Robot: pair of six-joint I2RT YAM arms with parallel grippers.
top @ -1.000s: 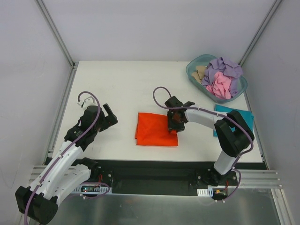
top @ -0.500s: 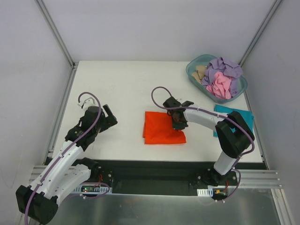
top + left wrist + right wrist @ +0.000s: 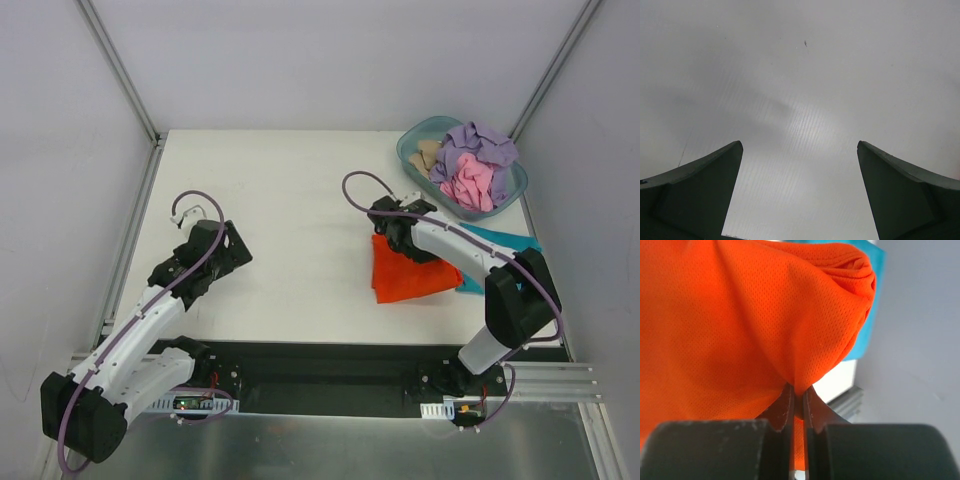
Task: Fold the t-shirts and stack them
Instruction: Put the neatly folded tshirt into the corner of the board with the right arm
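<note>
The folded bright orange t-shirt (image 3: 410, 277) hangs from my right gripper over the right of the table, its right edge by the flat teal t-shirt (image 3: 505, 243). My right gripper (image 3: 393, 240) is shut on the orange t-shirt's upper right edge; in the right wrist view the orange t-shirt (image 3: 740, 325) bunches above the right gripper (image 3: 799, 390), with the teal t-shirt (image 3: 865, 335) behind it. Lavender, pink and beige t-shirts (image 3: 470, 170) are heaped in the tub. My left gripper (image 3: 232, 245) is open over the left of the table, and in its wrist view the left gripper (image 3: 800, 147) holds nothing.
The translucent blue-green plastic tub (image 3: 412, 150) stands at the back right corner. Grey walls with metal rails (image 3: 120, 70) close in the white table (image 3: 290, 190). A black rail (image 3: 320, 365) runs along the near edge between the arm bases.
My right gripper has shut on the orange t-shirt and lifted it and carried it right, from the table's middle up to the teal t-shirt. The left arm has shifted only slightly.
</note>
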